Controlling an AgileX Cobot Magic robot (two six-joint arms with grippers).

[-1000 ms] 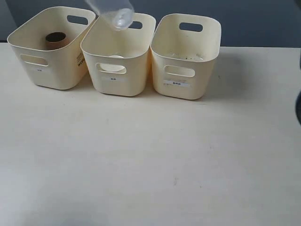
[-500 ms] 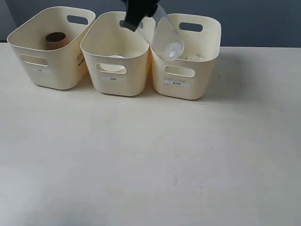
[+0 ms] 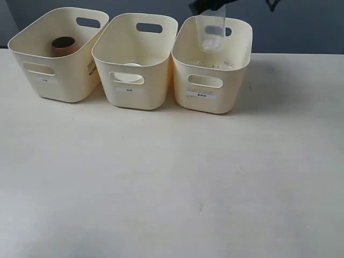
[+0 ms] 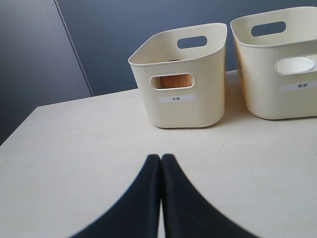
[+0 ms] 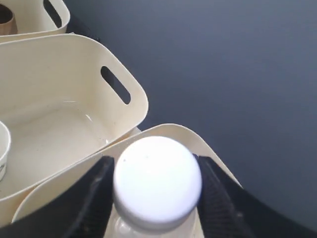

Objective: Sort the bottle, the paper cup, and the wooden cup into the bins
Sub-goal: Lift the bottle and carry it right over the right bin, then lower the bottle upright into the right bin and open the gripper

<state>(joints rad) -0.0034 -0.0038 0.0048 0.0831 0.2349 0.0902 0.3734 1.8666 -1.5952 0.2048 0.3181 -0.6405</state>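
Where a second ago the bottle [image 3: 213, 33] hung over the middle bin [image 3: 135, 59], the right claw [image 5: 153, 196] now grips it above the right-hand bin [image 3: 212, 64], ready to drop. Away from that claw, the wooden cup [image 3: 64, 45] and paper cup [image 5: 3, 148] already sit binned. The left claw [image 4: 161, 163] is closed, empty, above the desk [image 3: 172, 177].

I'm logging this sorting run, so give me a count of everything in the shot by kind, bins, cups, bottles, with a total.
Bins: 3, left, middle, right
Wooden cup: 1, in the left bin
Paper cup: 1, in the middle bin
Bottle: 1, held by the right gripper over the right bin
Total: 6
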